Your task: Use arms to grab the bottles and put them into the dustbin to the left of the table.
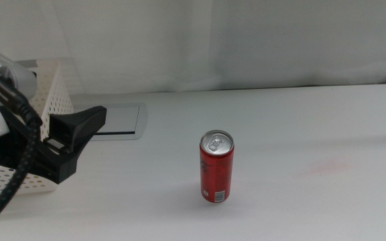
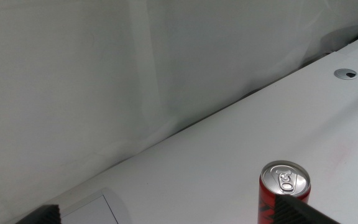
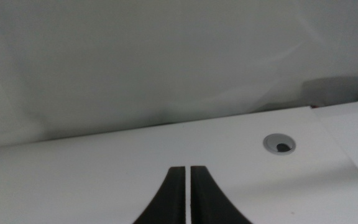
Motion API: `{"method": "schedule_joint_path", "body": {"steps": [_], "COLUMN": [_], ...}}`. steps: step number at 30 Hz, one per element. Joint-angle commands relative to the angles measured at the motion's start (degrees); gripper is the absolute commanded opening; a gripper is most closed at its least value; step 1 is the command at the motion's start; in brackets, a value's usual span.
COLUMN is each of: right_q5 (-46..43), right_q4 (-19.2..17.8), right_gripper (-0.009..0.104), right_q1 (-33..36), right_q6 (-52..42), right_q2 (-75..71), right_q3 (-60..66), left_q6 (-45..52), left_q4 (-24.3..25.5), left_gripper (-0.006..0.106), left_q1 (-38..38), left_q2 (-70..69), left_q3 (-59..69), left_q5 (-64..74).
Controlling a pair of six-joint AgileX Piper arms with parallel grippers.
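Only 1 of the bottles is in sight: the red can (image 1: 216, 167) stands upright on the table (image 1: 300, 127), about in the middle of it and well apart from the bin (image 1: 42, 90) at the left edge. No clear bottle and no yellow bottle show on the table. They may already lie in the bin, but its inside is hidden behind the perforated wall and the arm, so I cannot tell.

The left claw (image 1: 79, 144) hangs in front of the bin, near the grey panel (image 1: 119, 120), with its jaws spread apart and nothing between them. It points toward the can but does not touch it. In the left wrist view the can (image 2: 284, 190) appears close to one jaw tip, with its top and pull tab visible.

The right claw (image 3: 186, 196) moves outside the middle view, above a bare part of the table, with its jaws pressed together and empty.

My judgement is that the can is the last thing left: it is not yet grasped, and the carry to the bin is still to do.
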Motion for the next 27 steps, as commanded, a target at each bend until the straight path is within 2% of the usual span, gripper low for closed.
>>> {"method": "schedule_joint_path", "body": {"steps": [1,4,7,12,16,19,21,27], "right_q5": [5.66,12.24,13.24,3.63,-11.10,-18.73,-13.41,-15.54], "right_q4": [0.06,0.16,0.29,0.65,0.65,0.65,-0.04,-0.41], "right_gripper": [-0.003,-0.003,-0.003,-0.003,-0.003,-0.003,-0.003,-0.003], "right_q1": [-0.44,-0.44,-0.44,-0.44,-0.44,-0.44,-0.44,-0.44], "right_q6": [-0.39,-0.39,0.38,3.32,4.58,4.58,4.17,4.25], "right_q2": [-7.01,-14.87,-20.57,-21.34,-20.52,-20.43,-20.43,-20.43], "right_q3": [0.21,0.54,3.48,13.86,24.86,30.62,29.71,29.95], "left_q6": [-0.43,-0.43,-0.43,-0.43,-0.43,-0.43,-0.43,-0.22], "left_q4": [-0.60,-0.60,-0.60,-0.60,-0.60,-0.60,-0.99,-3.86], "left_gripper": [0.089,0.089,0.089,0.089,0.089,0.089,0.089,0.089], "left_q1": [-0.46,-0.46,-0.46,-0.46,-0.46,-0.46,-0.46,-0.63], "left_q2": [-0.10,-0.10,-0.10,-0.10,-0.10,-0.10,-0.10,-0.10], "left_q3": [0.23,0.23,0.23,0.23,0.23,0.23,0.23,0.75], "left_q5": [-0.60,-0.60,-0.60,-0.60,-0.60,-0.60,-0.60,-0.69]}}
